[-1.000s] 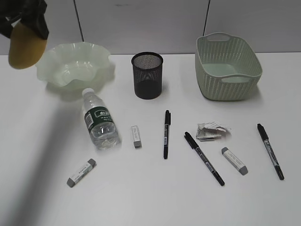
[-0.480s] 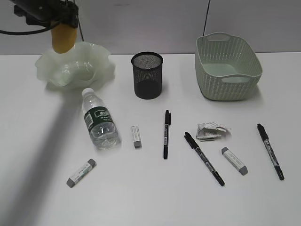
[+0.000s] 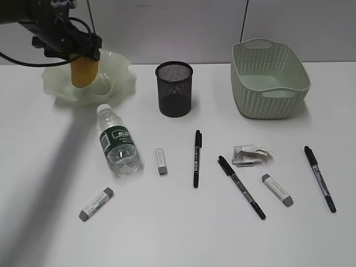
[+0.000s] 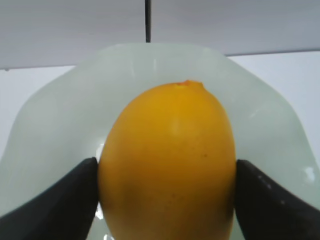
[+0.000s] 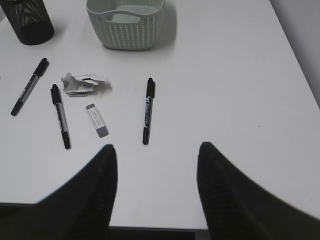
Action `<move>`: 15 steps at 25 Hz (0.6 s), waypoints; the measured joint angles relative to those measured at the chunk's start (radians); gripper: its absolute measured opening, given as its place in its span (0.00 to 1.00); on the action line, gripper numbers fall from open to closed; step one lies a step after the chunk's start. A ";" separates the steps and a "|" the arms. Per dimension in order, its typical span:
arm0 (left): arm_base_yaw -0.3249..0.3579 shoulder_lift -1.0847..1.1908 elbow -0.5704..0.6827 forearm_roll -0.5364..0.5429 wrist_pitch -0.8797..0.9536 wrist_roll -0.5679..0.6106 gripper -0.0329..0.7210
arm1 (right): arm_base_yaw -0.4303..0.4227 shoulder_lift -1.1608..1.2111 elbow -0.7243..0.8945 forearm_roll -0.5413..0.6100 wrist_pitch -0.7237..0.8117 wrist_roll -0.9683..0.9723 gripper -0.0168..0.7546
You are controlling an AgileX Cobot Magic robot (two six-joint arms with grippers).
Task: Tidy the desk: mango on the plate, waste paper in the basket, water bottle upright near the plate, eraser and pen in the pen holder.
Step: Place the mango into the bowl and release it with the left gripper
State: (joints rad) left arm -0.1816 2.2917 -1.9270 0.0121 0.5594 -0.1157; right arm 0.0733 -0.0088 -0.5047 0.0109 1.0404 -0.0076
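Yellow-orange mango [image 4: 170, 165] hanging upright over pale green wavy plate [image 3: 114, 69]; bottle [image 3: 118, 143] lying flat on desk [image 3: 167, 233].

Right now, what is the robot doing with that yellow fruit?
The left gripper holds the mango over the plate, about to set it in. The right gripper is open and holds nothing. The water bottle lies on its side, and pens, erasers and the waste paper are on the desk.
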 joint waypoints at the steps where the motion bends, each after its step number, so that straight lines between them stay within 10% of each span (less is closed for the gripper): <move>1: 0.000 0.004 0.000 0.000 0.006 0.000 0.85 | 0.000 0.000 0.000 0.000 0.000 0.000 0.56; 15: 0.000 0.008 0.000 -0.012 0.185 0.000 0.85 | 0.000 0.000 0.000 0.000 0.000 0.000 0.56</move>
State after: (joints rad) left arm -0.1816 2.2996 -1.9270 0.0000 0.7442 -0.1157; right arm 0.0733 -0.0088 -0.5047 0.0109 1.0404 -0.0076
